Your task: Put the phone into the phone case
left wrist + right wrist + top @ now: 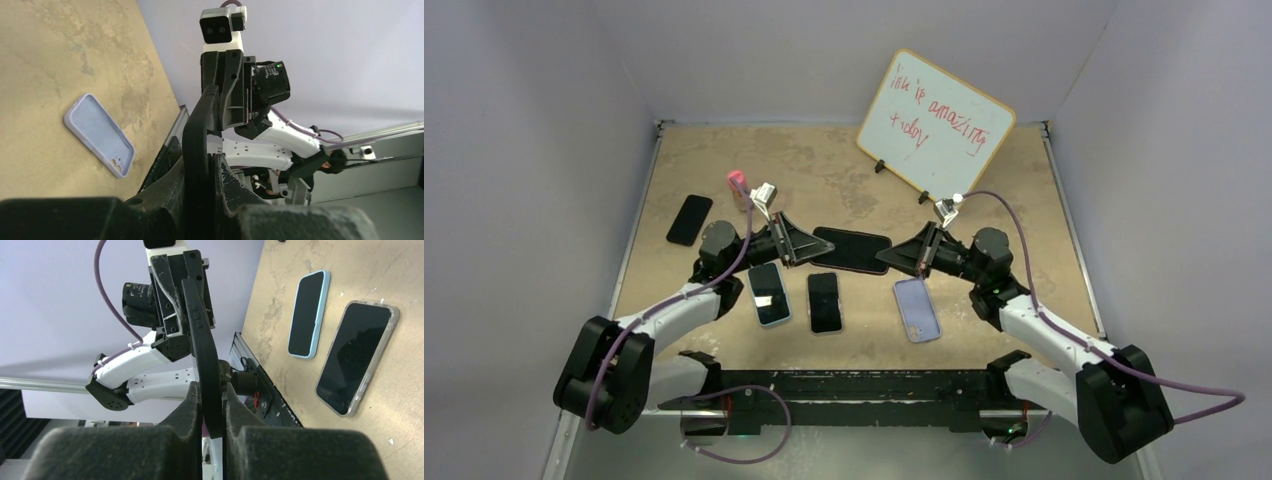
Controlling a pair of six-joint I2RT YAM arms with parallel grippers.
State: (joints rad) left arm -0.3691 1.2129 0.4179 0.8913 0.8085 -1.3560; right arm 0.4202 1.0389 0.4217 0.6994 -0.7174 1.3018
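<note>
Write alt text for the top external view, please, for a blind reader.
The left hand grips one end of a black rectangular phone at the centre; the right hand is at the opposite end, not gripping it. A lilac phone case lies empty nearby.

left claw clamps black case edge-on | lilac case flat on table

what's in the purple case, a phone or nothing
Nothing: the purple case lies flat, showing only bare lavender lining, no screen.

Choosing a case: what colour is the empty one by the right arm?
Lavender phone case; left wrist view.
</note>
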